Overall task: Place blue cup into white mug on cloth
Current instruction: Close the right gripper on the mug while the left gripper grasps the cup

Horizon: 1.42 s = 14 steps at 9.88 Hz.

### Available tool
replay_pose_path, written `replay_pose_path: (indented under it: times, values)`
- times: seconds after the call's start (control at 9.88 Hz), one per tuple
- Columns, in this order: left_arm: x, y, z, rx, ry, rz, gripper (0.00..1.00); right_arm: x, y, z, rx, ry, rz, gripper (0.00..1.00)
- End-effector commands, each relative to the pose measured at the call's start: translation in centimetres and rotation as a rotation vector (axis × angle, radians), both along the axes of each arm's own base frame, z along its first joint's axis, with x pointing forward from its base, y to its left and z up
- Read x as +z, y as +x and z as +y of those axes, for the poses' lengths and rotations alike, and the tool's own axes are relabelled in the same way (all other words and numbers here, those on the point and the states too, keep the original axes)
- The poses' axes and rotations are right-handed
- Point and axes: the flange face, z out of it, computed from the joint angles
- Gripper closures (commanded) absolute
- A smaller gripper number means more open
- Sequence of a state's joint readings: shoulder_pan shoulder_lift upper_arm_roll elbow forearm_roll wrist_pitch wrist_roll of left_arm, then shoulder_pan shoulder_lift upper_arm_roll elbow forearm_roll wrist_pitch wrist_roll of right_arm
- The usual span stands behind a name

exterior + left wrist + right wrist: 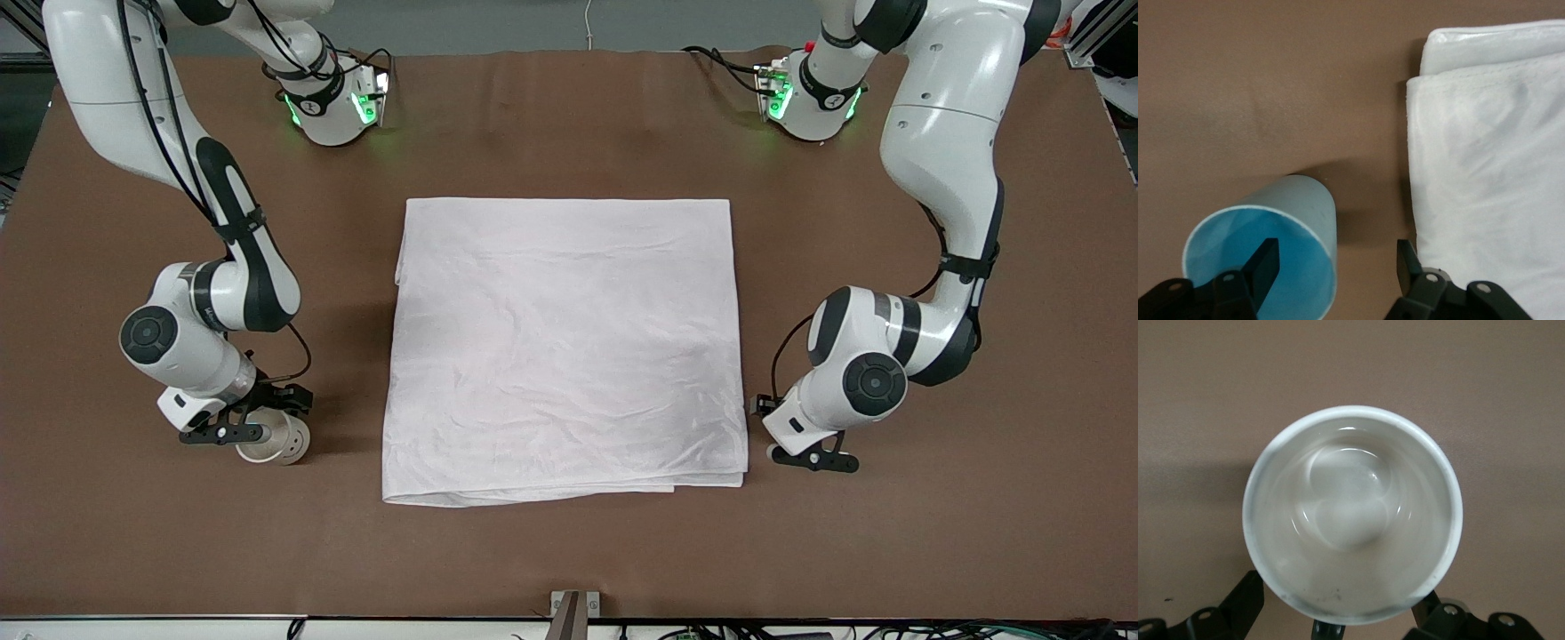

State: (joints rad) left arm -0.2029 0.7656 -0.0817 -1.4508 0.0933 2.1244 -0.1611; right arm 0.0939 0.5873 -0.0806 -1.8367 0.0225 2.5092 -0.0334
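Note:
The white mug stands on the brown table beside the cloth, toward the right arm's end. In the right wrist view the mug shows from above, cream inside, with its black handle toward the wrist. My right gripper is open, one finger on each side of the mug's handle. The blue cup stands on the table beside the cloth's edge. My left gripper is open, one finger inside the cup and one outside its wall. In the front view the left arm hides the cup.
The cloth lies in the middle of the table, folded double, its loose edges nearest the front camera. A small metal bracket sits at the table's front edge.

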Motion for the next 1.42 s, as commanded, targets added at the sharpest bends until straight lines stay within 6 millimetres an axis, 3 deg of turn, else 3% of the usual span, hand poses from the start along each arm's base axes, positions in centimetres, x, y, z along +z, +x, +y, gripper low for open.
replay_pose_path:
  times: [0.0, 0.2, 0.3, 0.61, 0.71, 0.81, 1.11, 1.32]
  values:
    - [0.5, 0.1, -0.3, 0.005, 0.015, -0.02, 0.6, 0.1, 0.4, -0.1, -0.002, 0.008, -0.008, 0.23]
    - [0.6, 0.1, -0.2, 0.005, 0.015, -0.02, 0.91, 0.0, 0.4, -0.1, -0.004, 0.008, -0.003, 0.47]
    - [0.9, 0.2, -0.2, 0.003, 0.015, -0.021, 1.0, 0.1, 0.4, -0.1, -0.004, 0.009, -0.005, 0.5]
    - [1.0, -0.1, -0.7, -0.005, 0.018, -0.017, 1.0, 0.1, 0.4, 0.0, -0.004, 0.009, -0.003, 0.79]
    - [1.8, 0.1, -0.3, -0.006, 0.015, -0.024, 1.0, 0.1, 0.4, 0.1, -0.001, 0.009, -0.003, 0.92]
    - [2.9, -0.4, -0.4, -0.008, 0.019, -0.019, 1.0, 0.1, 0.4, 0.2, 0.001, 0.009, -0.003, 0.98]
    - [6.8, -1.2, -0.4, -0.005, 0.037, 0.009, 1.0, 0.2, 0.3, 0.5, -0.002, 0.011, 0.0, 1.0]
    - [8.5, -1.8, -0.7, -0.01, 0.049, 0.028, 1.0, 1.3, 0.1, 0.9, 0.0, 0.015, 0.023, 1.0]
